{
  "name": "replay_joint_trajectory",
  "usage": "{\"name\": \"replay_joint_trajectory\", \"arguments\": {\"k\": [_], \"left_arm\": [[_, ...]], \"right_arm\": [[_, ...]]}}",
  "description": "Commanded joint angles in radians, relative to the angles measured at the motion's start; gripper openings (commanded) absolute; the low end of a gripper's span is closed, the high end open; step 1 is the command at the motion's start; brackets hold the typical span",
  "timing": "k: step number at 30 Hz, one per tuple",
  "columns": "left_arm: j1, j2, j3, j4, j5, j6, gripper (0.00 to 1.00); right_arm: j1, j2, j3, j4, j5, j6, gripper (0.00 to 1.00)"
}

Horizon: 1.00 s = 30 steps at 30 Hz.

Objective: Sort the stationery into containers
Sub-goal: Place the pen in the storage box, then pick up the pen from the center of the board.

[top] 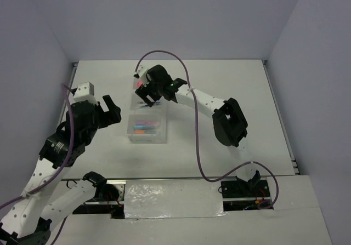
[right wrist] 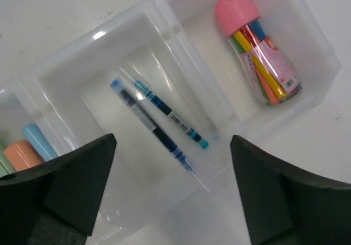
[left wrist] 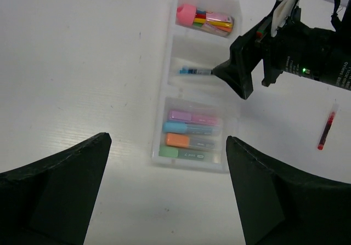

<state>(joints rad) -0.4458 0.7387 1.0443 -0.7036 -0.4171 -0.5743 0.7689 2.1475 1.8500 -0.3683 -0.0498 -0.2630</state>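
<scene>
Hovering above the middle compartment of the translucent tray [right wrist: 93,36], the right gripper [right wrist: 172,163] has its fingers spread wide with nothing between them. Two thin blue pens [right wrist: 153,127] lie slantwise on that compartment's floor, just beyond the fingertips and clear of both. The far compartment holds a pink-capped tube [right wrist: 258,64] of coloured pens lying on its side.

The left gripper [left wrist: 168,163] is likewise spread apart and holds nothing, near the tray's near end. Four highlighters [left wrist: 192,130], purple-pink, blue, orange and green, lie side by side in the near compartment. A red pen [left wrist: 327,127] lies on the table, well apart from the tray.

From the left wrist, the right arm hides the right-hand part of the middle compartment, so only one blue end shows. From the right wrist, the highlighters are cut off at the frame's edge.
</scene>
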Motion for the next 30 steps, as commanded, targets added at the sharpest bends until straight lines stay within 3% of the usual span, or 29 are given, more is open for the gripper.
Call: {"name": "replay_joint_trajectory", "arguments": {"k": [1,4,6,7,8,11,14,17,20,30], "left_arm": [[0.007,-0.035,-0.026,0.032,-0.049,0.030,0.99],[0.024,-0.030,-0.041,0.032,-0.037,0.028,0.99],[0.033,-0.030,-0.046,0.036,-0.028,0.031,0.99],[0.042,-0.029,-0.047,0.038,-0.025,0.034,0.99],[0.045,-0.030,-0.053,0.041,-0.020,0.040,0.99],[0.058,-0.021,-0.055,0.038,-0.009,0.050,0.99],[0.062,-0.007,-0.061,0.047,0.020,0.066,0.99],[0.070,0.005,-0.070,0.046,0.049,0.074,0.99],[0.076,0.007,-0.076,0.049,0.063,0.079,1.00],[0.075,-0.024,-0.087,0.056,0.086,0.083,0.99]], "right_arm": [[-0.005,-0.099,0.032,0.048,-0.031,0.010,0.97],[-0.025,-0.194,-0.060,0.095,-0.007,0.083,1.00],[-0.069,-0.306,-0.153,0.100,0.057,0.224,1.00],[-0.095,-0.343,-0.190,0.062,0.211,0.313,1.00],[-0.123,-0.418,-0.228,0.021,0.264,0.502,1.00],[-0.273,-0.523,-0.449,-0.103,0.361,0.774,1.00],[-0.355,-0.642,-0.687,-0.097,0.467,0.898,1.00],[-0.408,-0.712,-0.842,-0.098,0.511,0.982,0.97],[-0.414,-0.719,-0.883,-0.103,0.519,1.021,0.94],[-0.441,-0.516,-0.848,-0.054,0.453,1.035,0.84]]}}
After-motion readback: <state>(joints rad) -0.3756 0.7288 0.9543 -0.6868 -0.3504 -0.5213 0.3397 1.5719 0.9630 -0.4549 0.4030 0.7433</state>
